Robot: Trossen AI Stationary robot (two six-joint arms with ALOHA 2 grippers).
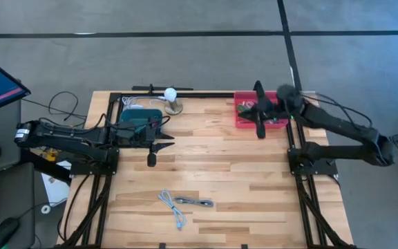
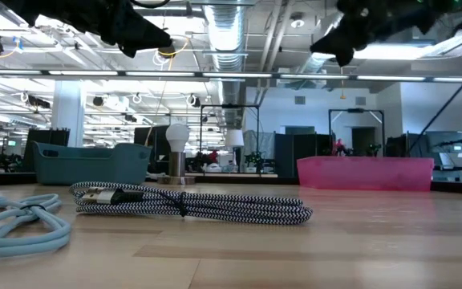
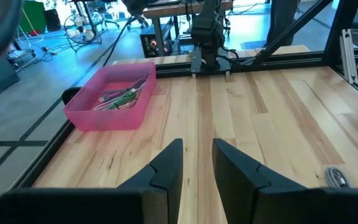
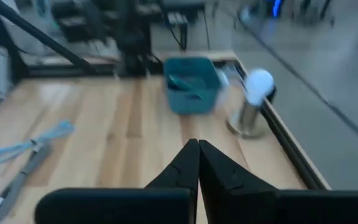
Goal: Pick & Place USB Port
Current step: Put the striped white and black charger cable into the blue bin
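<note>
Two USB cables lie loose on the wooden table near its front edge: a black-and-white braided one and a light blue one. A pink bin at the far right has cables in it. My right gripper hangs above that bin, shut, with nothing between its fingers. My left gripper stays raised over the table's left half, pointing level toward the right edge, open and empty.
A teal bin stands at the far left. Beside it is a small lamp with a white bulb. A black frame rims the table. Bare wood lies between the arms.
</note>
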